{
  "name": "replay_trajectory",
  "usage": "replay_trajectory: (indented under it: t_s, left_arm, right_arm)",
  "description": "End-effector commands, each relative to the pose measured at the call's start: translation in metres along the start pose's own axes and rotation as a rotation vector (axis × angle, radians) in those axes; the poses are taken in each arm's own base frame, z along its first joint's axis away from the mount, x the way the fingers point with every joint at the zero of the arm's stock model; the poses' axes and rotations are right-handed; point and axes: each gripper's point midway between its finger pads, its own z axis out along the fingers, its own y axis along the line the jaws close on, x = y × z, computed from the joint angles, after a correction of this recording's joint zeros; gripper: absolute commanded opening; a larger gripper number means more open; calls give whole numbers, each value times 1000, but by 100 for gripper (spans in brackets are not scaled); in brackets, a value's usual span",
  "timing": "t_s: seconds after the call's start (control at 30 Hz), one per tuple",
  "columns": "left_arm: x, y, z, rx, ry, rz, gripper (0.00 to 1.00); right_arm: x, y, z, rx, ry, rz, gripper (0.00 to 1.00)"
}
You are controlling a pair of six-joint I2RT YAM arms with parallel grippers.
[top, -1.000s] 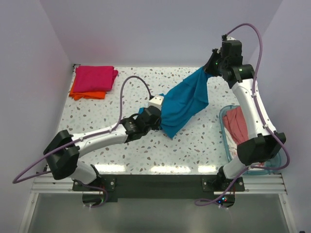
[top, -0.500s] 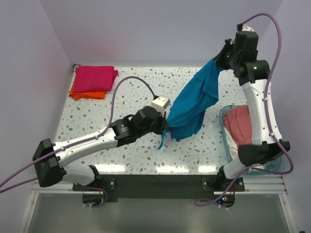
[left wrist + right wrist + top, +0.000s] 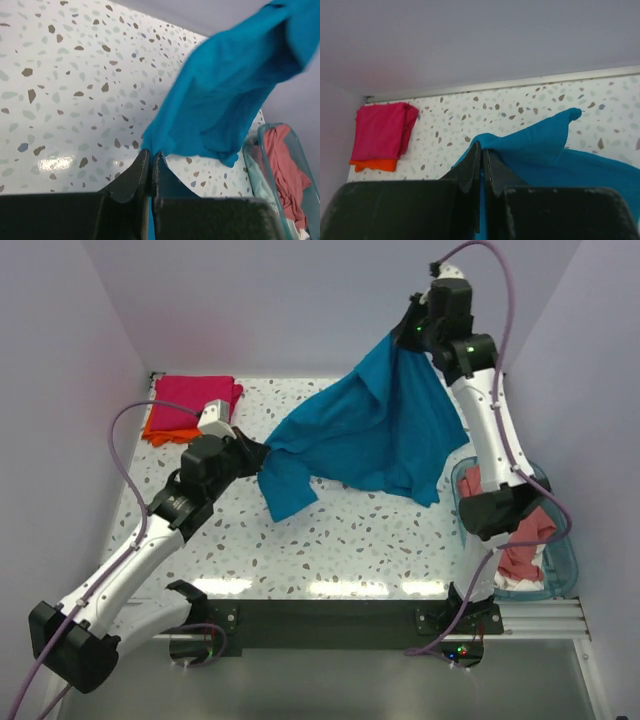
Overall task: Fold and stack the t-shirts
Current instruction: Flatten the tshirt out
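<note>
The teal t-shirt point(image 3: 370, 430) hangs spread above mid-table point(image 3: 350, 540), its long axis running from the left end effector point(image 3: 258, 454), clamped on its lower-left edge, up to the right end effector point(image 3: 407, 336), clamped on its top corner at upper right of the frame

walls point(image 3: 300, 300): plain lavender | tabletop point(image 3: 360, 540): white speckled terrazzo | glare point(image 3: 340, 587): near edge

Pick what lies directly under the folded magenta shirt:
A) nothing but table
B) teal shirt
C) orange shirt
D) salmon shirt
C: the orange shirt peeks out beneath the magenta shirt; the teal shirt hangs in the air, and the salmon shirt sits in the basket.
</note>
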Motion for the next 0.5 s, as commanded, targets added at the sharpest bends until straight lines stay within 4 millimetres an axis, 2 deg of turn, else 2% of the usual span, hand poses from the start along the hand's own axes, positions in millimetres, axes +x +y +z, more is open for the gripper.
replay_trajectory:
  t_s: [0.0, 0.07, 0.1, 0.17, 0.2, 0.27, 0.3, 0.33, 0.37, 0.4, 0.43, 0.47]
  left_arm:
    - [-46, -24, -11, 70, -81, -11, 0]
    - [-59, -29, -16, 63, -87, 49, 0]
    - [-74, -41, -21, 95, -115, 62, 0]
    - [-86, -59, -27, 161, -128, 116, 0]
    - [-90, -80, -33, 249, -105, 137, 0]
    - [-94, -106, -39, 353, -83, 173, 0]
    - [-86, -124, -47, 422, -56, 193, 0]
    - [-82, -135, -50, 451, -45, 210, 0]
    - [-87, -149, -52, 465, -63, 251, 0]
    - [-70, -173, -62, 524, -26, 279, 0]
    - [-62, -184, -64, 545, -8, 308, 0]
    - [-60, -198, -65, 565, -4, 317, 0]
  right_arm:
    - [-14, 40, -2, -121, -68, -20, 0]
    - [-16, 43, -6, -144, -82, -26, 0]
    - [-20, 44, -16, -145, -94, -33, 0]
    - [-26, 39, -28, -130, -109, -49, 0]
    - [-32, 35, -41, -116, -129, -64, 0]
    - [-36, 25, -52, -83, -146, -62, 0]
    - [-34, 11, -55, -58, -140, -41, 0]
    - [-44, 7, -71, -61, -167, -26, 0]
    - [-53, -8, -78, -48, -183, -5, 0]
    - [-52, -18, -81, -37, -178, 23, 0]
    - [-62, -23, -96, -36, -208, 34, 0]
    - [-69, -37, -103, -4, -227, 45, 0]
